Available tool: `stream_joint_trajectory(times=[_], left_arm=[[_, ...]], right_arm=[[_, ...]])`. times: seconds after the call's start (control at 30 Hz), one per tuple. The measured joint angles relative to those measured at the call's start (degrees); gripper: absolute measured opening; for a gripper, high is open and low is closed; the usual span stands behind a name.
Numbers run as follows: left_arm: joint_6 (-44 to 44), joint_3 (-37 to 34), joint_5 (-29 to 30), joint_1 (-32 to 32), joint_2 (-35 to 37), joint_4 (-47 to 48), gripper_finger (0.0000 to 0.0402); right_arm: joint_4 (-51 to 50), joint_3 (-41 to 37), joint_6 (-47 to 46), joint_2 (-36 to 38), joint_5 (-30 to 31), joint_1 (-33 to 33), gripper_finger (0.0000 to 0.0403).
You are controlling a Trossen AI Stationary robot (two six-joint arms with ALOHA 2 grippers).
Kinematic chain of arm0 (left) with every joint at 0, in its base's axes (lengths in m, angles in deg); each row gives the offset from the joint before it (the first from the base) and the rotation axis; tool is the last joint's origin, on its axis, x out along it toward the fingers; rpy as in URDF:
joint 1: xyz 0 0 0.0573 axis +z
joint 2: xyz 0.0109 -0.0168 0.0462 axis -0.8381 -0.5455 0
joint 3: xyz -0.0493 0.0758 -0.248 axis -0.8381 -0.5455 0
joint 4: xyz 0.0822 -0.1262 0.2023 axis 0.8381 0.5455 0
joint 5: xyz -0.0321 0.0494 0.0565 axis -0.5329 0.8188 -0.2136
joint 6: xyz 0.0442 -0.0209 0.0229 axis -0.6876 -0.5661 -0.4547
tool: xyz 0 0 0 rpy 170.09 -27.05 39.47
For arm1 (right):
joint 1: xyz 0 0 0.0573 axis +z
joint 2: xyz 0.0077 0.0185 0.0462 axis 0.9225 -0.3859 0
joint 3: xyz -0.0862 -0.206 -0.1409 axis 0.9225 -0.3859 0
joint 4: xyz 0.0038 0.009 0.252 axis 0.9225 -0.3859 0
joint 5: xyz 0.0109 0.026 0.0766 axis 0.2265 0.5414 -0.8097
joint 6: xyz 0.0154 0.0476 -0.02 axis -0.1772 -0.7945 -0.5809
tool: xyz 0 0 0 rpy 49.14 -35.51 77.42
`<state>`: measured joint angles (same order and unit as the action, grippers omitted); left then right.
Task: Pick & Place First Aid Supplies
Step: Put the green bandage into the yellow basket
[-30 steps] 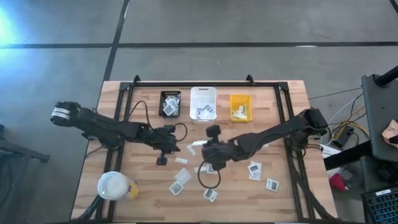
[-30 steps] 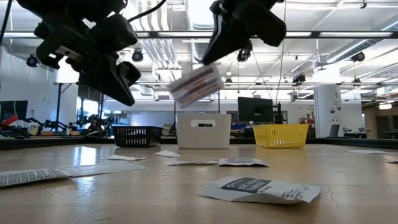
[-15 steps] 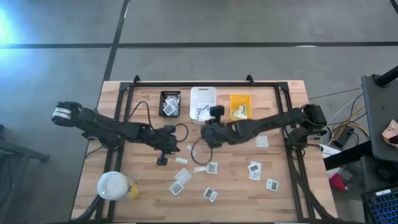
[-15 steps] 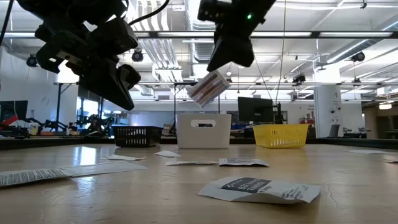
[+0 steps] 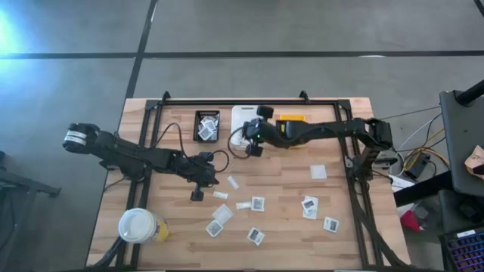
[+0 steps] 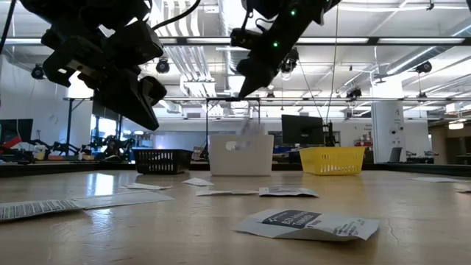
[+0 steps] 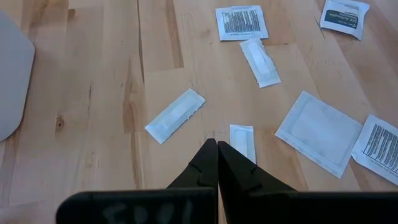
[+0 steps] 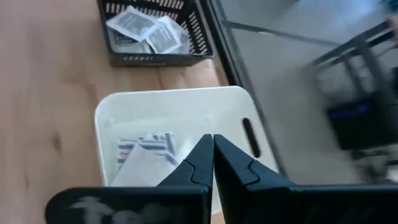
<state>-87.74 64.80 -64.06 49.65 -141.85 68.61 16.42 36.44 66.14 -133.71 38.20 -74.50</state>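
Wooden table [image 5: 333, 219] (slatted) carries packets [image 5: 258, 203], three bins [image 5: 207, 125], a cup [image 5: 138, 225].

Black bin [image 5: 206, 125], white bin [image 8: 180, 130], yellow bin [image 5: 292, 130]; blue-striped white packets [image 8: 144, 147] inside the white one, dark-printed white squares [image 5: 330, 224] at five o'clock on pale wood bench [image 5: 340, 181].

Looks like a lab or workshop: concrete floor [image 5: 302, 30], ceiling pipes [image 6: 412, 40], monitors [image 6: 302, 129], wooden table [image 5: 333, 196] with framed rig.

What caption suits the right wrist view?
Shut right gripper above the white bin holding blue-striped packets.
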Motion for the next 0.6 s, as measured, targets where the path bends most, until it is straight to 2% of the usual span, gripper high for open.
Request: stream_joint_trajectory(times=[0.1, 0.2, 0.37, 0.5, 0.6], left_arm=[[-0.01, 0.0, 0.0, 0.0, 0.0, -0.01, 0.0002], [-0.01, 0.0, 0.0, 0.0, 0.0, -0.01, 0.0002], [0.05, 0.0, 0.0, 0.0, 0.0, 0.07, 0.0002], [0.38, 0.0, 0.0, 0.0, 0.0, 0.37, 0.0002], [0.54, 0.0, -0.02, 0.0, 0.0, 0.37, 0.0002]], right_arm=[[0.04, 0.0, -1.52, 0.0, -2.99, -1.73, 0.0009], [-0.18, 0.0, -3.25, -0.02, -3.3, -2.45, 0.0015], [-2.03, 0.0, -3.91, 0.26, -3.26, -2.12, 0.0049], [-8.13, 0.8, -4.37, 2.55, -3.16, 0.1, 0.0075], [-13.41, 1.21, -8.21, 4.79, -3.17, 2.65, 0.0085]])
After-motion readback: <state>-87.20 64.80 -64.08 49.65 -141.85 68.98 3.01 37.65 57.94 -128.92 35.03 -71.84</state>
